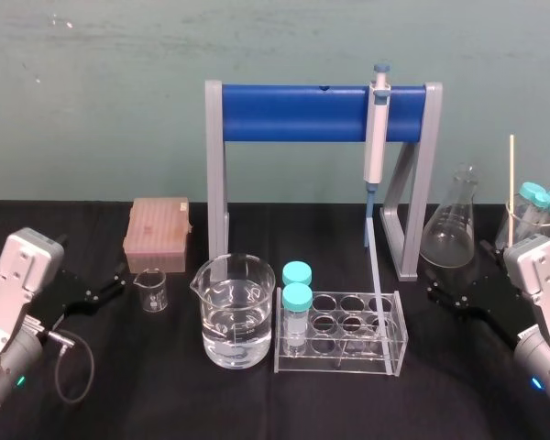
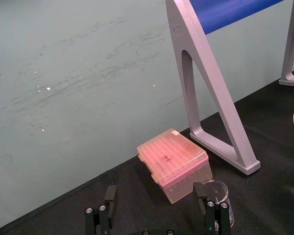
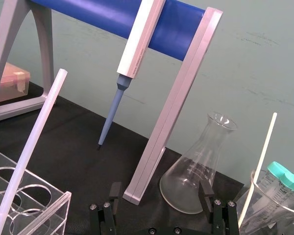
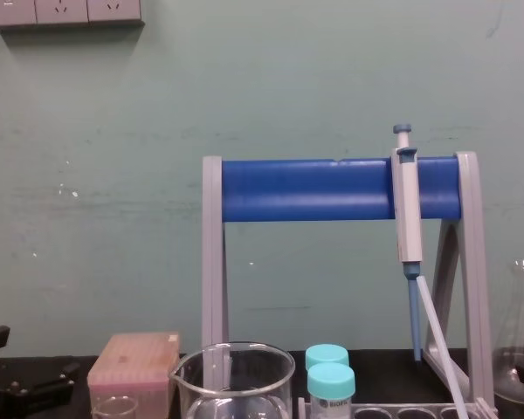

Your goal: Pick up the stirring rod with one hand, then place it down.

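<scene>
Comparing the two grippers, both with fingers spread open, the left gripper (image 2: 156, 192) lies well apart, while the right gripper (image 3: 160, 192) is nearer the stirring rod (image 3: 33, 139), which stands steeply tilted in the clear rack (image 1: 339, 362) ahead and to its left.

A lab — pipette (image 1: 377, 137) on its stand (image 1: 293, 112), beaker (image 1: 236, 312), conical flask (image 1: 451, 225), tube rack (image 1: 339, 359).
</scene>
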Tool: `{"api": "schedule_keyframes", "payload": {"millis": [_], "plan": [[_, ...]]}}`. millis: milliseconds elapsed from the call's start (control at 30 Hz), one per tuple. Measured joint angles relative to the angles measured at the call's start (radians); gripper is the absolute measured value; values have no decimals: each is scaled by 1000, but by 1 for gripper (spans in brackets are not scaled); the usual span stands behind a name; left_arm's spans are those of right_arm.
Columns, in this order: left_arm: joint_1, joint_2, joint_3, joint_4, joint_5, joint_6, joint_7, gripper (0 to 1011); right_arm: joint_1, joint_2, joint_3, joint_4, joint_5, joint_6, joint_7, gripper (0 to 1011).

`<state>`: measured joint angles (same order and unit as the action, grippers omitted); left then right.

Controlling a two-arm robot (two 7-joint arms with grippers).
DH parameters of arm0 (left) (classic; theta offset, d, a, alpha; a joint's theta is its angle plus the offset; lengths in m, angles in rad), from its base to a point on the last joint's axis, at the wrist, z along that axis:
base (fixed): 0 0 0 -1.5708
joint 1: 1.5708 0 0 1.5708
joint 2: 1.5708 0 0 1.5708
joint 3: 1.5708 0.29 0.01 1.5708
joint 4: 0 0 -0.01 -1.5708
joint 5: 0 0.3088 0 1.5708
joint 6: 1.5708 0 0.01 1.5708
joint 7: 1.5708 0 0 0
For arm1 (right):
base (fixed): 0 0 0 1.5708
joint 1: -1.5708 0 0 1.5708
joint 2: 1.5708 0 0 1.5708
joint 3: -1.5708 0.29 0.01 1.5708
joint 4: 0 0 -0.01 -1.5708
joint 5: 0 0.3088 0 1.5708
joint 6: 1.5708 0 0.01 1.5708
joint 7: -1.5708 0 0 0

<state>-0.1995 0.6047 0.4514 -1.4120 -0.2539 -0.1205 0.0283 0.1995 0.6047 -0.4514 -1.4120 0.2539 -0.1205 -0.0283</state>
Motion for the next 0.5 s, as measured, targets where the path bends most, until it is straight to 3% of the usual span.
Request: {"api": "schedule_keyframes", "payload": {"millis": [500], "plan": [[0, 0, 0, 0, 0, 0, 0, 1000, 0, 0, 0, 0, 0, 0, 0, 1000]]}}
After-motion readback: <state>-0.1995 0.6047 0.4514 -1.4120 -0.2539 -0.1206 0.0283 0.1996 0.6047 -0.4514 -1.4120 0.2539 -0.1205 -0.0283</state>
